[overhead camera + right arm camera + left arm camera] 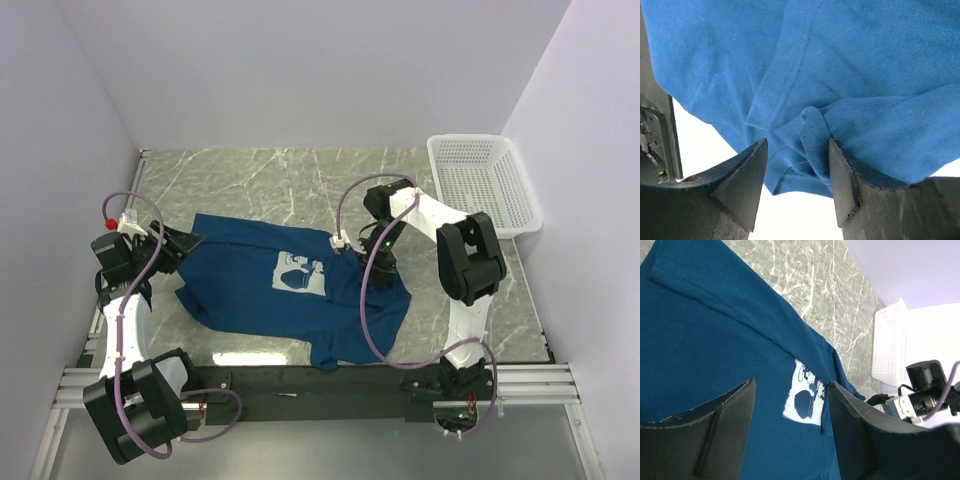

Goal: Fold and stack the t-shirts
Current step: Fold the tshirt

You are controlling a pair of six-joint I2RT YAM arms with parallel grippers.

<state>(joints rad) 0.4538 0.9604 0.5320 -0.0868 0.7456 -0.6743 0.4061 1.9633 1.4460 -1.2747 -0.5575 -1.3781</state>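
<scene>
A dark blue t-shirt [240,285] lies spread and rumpled on the marble table, its white-and-blue chest print [298,272] facing up. My left gripper [188,241] stands open at the shirt's left edge. In the left wrist view the cloth [715,340] and the print [807,400] lie beyond the left gripper [791,385], with nothing between its fingers. My right gripper [380,277] points down onto the shirt's right side. Seen from the right wrist, this gripper [798,142] is open, and a raised fold of cloth [815,135] sits between its fingers, against the right one.
A white plastic mesh basket [485,180] stands at the table's back right corner. The table's near edge is a black rail [300,385] between the arm bases. Lilac walls close in the left, back and right sides.
</scene>
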